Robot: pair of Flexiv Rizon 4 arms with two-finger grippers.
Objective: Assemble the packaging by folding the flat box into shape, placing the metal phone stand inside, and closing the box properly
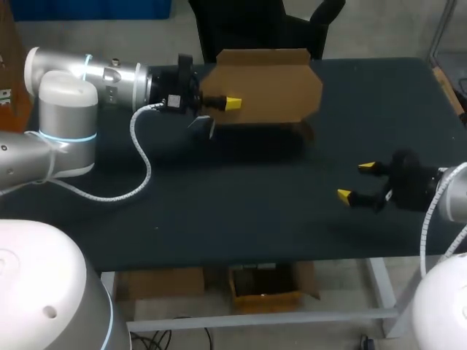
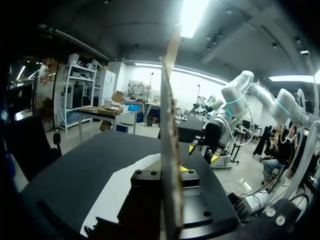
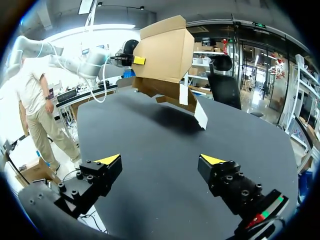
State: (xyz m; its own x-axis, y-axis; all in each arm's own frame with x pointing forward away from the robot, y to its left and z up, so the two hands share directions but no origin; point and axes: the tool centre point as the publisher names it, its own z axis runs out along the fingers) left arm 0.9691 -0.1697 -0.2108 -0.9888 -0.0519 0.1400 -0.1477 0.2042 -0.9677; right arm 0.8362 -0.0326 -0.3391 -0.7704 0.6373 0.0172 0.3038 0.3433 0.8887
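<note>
The left arm comes in from the left side and ends at the far left-centre of the black table, where the left gripper is clamped on the brown cardboard box. In the left wrist view the box stands edge-on between the fingers, one pressing each face, so the left gripper holds it at a narrow setting. The box is partly folded open and held upright, raised clear of the table, with its broad face toward the near edge. Small flaps hang from its lower edge, and a shadow lies on the table beneath it. The right gripper hovers over the near right part of the table, well apart from the box. In the right wrist view the right gripper is spread wide, with nothing between its yellow tips.
</note>
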